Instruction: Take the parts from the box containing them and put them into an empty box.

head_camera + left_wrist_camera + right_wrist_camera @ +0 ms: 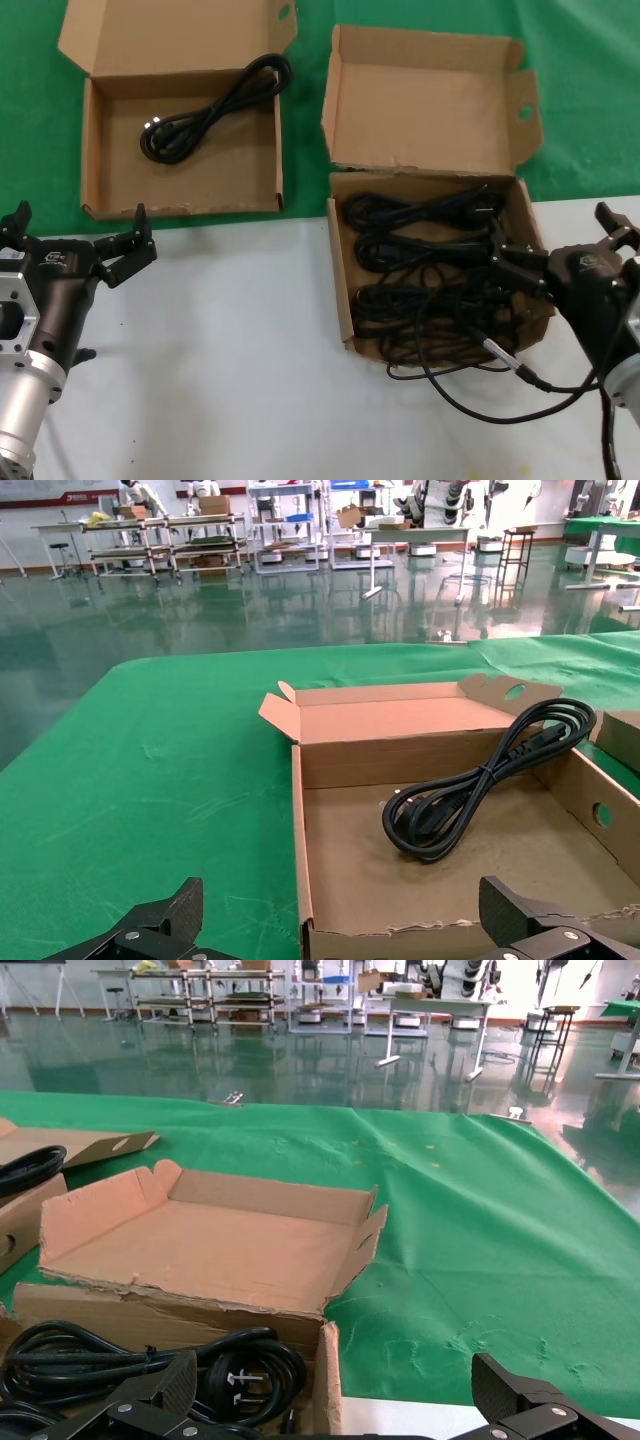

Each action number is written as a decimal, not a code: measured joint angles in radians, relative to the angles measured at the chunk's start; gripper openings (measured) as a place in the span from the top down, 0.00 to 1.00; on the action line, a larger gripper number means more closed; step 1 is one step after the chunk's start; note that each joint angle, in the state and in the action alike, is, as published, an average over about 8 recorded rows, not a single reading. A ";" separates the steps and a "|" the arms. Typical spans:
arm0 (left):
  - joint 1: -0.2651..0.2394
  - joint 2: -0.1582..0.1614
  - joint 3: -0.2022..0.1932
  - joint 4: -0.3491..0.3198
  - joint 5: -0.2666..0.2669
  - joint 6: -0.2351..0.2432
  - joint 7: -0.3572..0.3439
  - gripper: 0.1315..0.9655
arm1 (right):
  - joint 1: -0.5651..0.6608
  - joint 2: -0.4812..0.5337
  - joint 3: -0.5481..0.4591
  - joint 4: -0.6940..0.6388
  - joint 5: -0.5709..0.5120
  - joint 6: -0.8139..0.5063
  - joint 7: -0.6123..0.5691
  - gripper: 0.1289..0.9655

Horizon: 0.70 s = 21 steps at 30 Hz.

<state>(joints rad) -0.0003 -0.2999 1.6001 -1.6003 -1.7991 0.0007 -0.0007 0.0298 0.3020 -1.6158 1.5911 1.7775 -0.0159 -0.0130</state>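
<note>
Several black cord bundles (430, 265) fill the squarish box (341, 290) with the tall lid (425, 105) at the right. One cord (205, 110) lies in the wider, shallower box (95, 150) at the left. My right gripper (553, 235) is open and empty over that squarish box's right edge; in the right wrist view (335, 1395) it straddles the box's corner wall, with cords (230, 1365) just inside. My left gripper (80, 225) is open and empty over the white table, just in front of the shallow box. The left wrist view (340, 925) looks into it at the cord (480, 780).
My own black cable with a silver connector (500, 355) trails over the squarish box's front edge onto the white table (220, 350). Green cloth (590, 90) covers the surface behind and under the shallow box. The shallow box's flat lid (170, 35) lies open at the back.
</note>
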 joint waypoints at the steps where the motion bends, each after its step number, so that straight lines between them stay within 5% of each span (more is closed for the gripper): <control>1: 0.000 0.000 0.000 0.000 0.000 0.000 0.000 0.00 | 0.000 0.000 0.000 0.000 0.000 0.000 0.000 0.00; 21: 0.000 0.000 0.000 0.000 0.000 0.000 0.000 0.00 | 0.000 0.000 0.000 0.000 0.000 0.000 0.000 0.00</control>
<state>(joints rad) -0.0003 -0.2999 1.6001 -1.6003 -1.7991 0.0007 -0.0007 0.0298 0.3020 -1.6158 1.5911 1.7775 -0.0159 -0.0130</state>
